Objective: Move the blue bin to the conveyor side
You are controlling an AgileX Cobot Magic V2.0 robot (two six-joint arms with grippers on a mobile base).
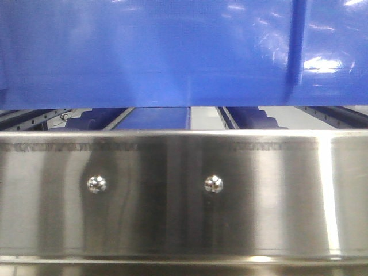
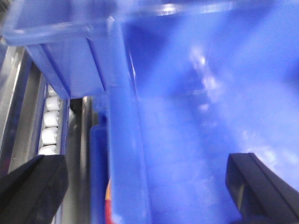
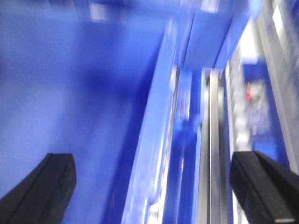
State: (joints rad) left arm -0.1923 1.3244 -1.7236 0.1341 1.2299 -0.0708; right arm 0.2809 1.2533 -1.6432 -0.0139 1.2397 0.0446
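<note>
The blue bin fills the top of the front view, its glossy wall hanging just above a steel rail. My left gripper is open, its two black fingers spread wide on either side of the blue bin's left wall. One finger is outside the wall and the other inside. My right gripper is open too, and it straddles the blue bin's right wall and lipped rim the same way. Neither gripper's fingers touch the plastic. The conveyor side is in view.
A shiny stainless-steel rail with two rivets crosses the lower front view. Dark rails and blue parts show under the bin. White rollers run beside the bin's left wall, and a steel track runs along its right wall.
</note>
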